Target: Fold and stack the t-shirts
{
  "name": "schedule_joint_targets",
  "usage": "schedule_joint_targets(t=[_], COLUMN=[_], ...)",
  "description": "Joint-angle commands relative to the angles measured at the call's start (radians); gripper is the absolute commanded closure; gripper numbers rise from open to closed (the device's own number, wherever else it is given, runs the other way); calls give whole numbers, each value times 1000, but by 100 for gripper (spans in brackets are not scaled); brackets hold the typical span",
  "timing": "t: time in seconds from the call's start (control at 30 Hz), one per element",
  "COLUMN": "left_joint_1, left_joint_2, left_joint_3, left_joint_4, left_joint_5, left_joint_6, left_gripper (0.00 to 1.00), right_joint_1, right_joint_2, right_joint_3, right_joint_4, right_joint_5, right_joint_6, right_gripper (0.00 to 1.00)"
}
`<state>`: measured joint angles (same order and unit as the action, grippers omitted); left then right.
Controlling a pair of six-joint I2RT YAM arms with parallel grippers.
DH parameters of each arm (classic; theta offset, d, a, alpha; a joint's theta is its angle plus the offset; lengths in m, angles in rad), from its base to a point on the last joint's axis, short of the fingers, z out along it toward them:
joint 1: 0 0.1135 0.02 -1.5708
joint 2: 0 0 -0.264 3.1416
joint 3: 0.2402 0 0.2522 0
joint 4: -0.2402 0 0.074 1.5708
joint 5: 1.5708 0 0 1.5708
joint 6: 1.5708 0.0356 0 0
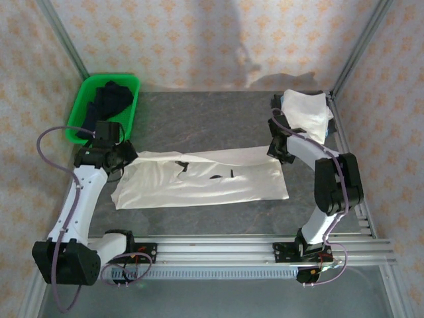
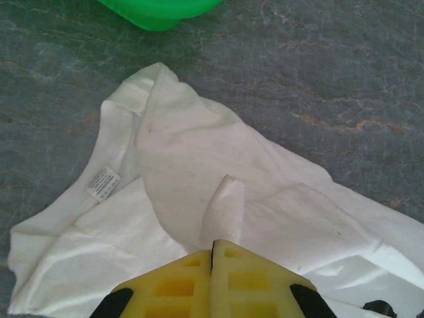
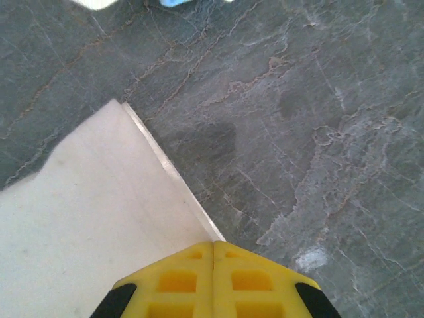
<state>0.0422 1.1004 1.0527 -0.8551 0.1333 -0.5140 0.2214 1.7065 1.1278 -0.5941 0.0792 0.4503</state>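
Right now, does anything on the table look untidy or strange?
Yes. The collar end of the t-shirt is bunched and wrinkled, pulled into a peak between the jaws of the left gripper, while its other end lies flat. Small dark marks show mid-shirt; I cannot tell what they are.

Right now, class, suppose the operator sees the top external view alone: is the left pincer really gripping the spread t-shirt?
Observer: Yes. In the left wrist view the left pincer is shut on a raised fold of the t-shirt.
Operator: And the right one?
Observer: The right pincer is shut where the shirt's edge meets its tips; whether cloth is pinched, I cannot tell.
Operator: Which end is the neck?
Observer: The left arm's end: the neck label shows on the collar there.
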Motion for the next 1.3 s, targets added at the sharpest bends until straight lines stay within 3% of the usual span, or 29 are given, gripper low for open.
schedule_joint_targets(t=[0.0, 0.2, 0.4, 0.77, 1.03, 1.27], left_joint_1=[10, 12, 11, 20, 30, 33], left_joint_2=[-70, -101, -90, -12, 106, 84], left_joint_3=[-45, -269, -338, -248, -145, -215], left_joint_4=[-78, 9, 46, 23, 39, 28], left_joint_5=[-73, -74, -99, -228, -318, -321], left_joint_6=[1, -71, -86, -78, -57, -64], left_gripper=[100, 100, 100, 100, 100, 100], right_joint_1=[-4, -4, -4, -4, -4, -4], right_joint_2=[-37, 20, 37, -52, -12, 19], right_joint_3=[-6, -41, -61, -67, -107, -131], right_joint_4=[-26, 26, 25, -11, 26, 24], right_joint_5=[-18, -55, -42, -47, -74, -55], right_joint_6=[-13, -14, -24, -22, -25, -25], right_gripper=[100, 100, 100, 100, 100, 100])
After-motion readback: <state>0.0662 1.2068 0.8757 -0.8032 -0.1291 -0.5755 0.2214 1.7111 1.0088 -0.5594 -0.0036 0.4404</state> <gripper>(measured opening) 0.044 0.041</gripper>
